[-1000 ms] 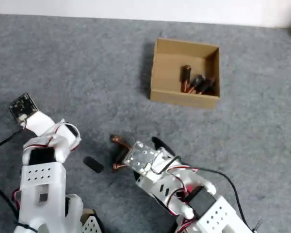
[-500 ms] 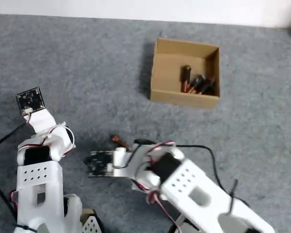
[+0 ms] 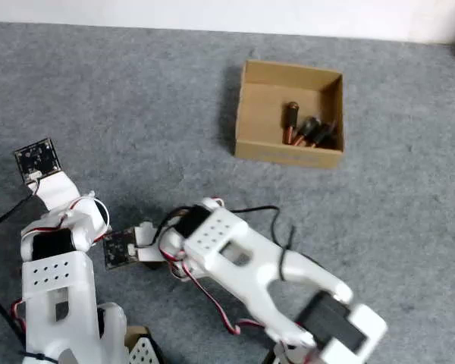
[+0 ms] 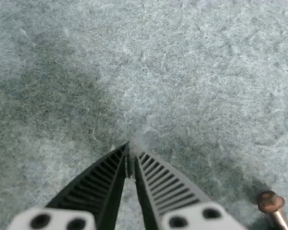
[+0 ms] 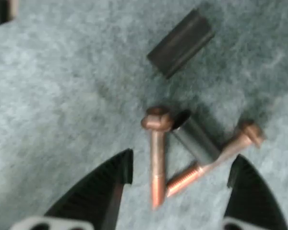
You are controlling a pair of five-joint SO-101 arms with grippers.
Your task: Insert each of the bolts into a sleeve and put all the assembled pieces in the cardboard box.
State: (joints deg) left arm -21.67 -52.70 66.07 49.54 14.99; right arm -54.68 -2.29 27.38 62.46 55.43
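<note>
The right gripper (image 5: 181,162) was spread wide over bolts (image 5: 157,158) and a sleeve (image 5: 197,139) near the table's (image 3: 98,91) near edge. The left gripper (image 4: 131,155) was pressed together, empty. Assembled pieces (image 3: 307,130) were seen in the box (image 3: 250,114) toward the far edge.

The table cover (image 3: 121,98) is grey with a mottled, felt-like pattern. The box (image 3: 288,158) is plain brown. The two bolts (image 5: 156,153) are copper-coloured, the sleeves (image 5: 180,43) dark grey to black. Both arms (image 3: 61,280) are white, with red and black cables (image 3: 254,209). The left gripper (image 4: 131,155) is black and ribbed.
</note>
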